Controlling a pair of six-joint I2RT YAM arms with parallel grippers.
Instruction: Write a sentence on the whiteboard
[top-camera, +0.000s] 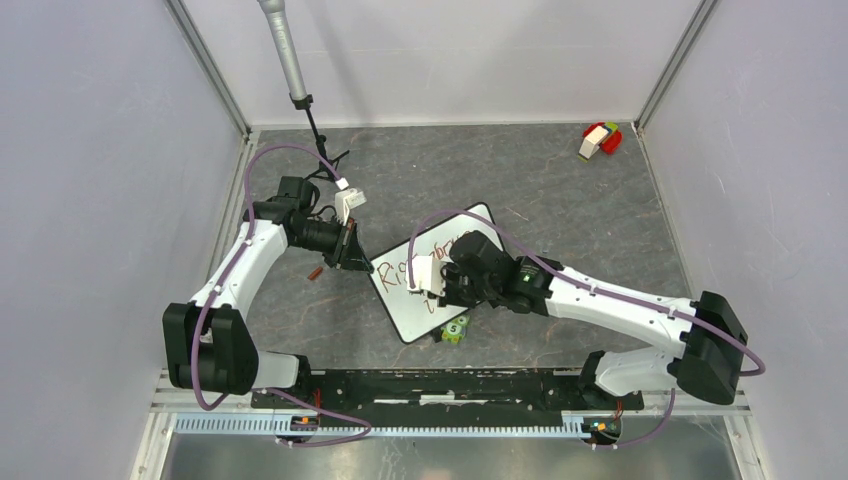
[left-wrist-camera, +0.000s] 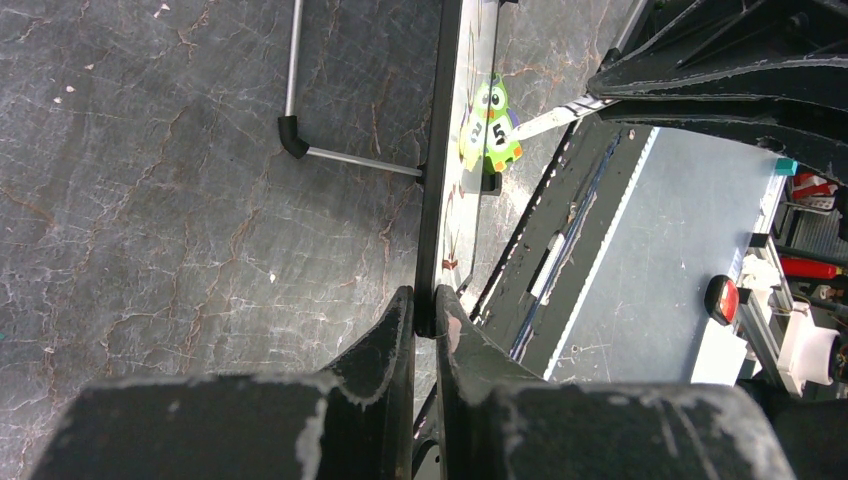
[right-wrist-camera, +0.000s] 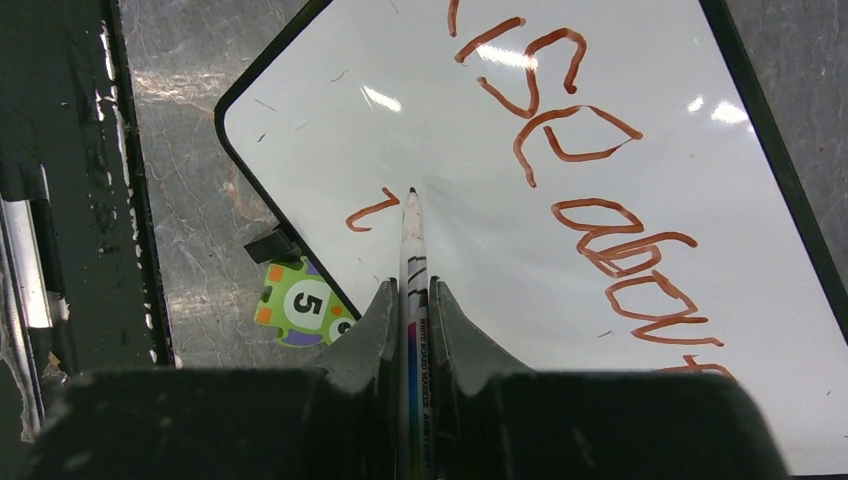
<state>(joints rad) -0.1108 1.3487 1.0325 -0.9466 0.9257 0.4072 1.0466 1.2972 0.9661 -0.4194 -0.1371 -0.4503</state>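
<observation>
Between the two fingers of the right gripper (right-wrist-camera: 411, 290) a marker pen (right-wrist-camera: 411, 240) is pinched tight, its barrel running straight out ahead of the hand so the tip leads and the wrist camera can see what it draws. The tip is just off the whiteboard (right-wrist-camera: 480, 300), with a small gap between it and the surface. Just left of the tip sits a short reddish stroke, which I judge to be the start of a second line. To the right of the pen the sentence (right-wrist-camera: 575, 157) runs back toward the hand's side, with "ise" and "abov" readable. The first line looks done, and the rest has yet to be written.

Beyond the board's corner on the hand's left, a green number-five toy (right-wrist-camera: 305, 305) lies on the table (right-wrist-camera: 180, 150), touching or nearly touching the rim.

Across the board, the left gripper (left-wrist-camera: 425, 305) is clamped on the board's thin black rim, seen edge-on from its wrist. That grip most likely pins the board so the pen's pressure cannot push it along the table. It holds at the rim, right beside the first letter, which leaves the writing area free for the other arm.
</observation>
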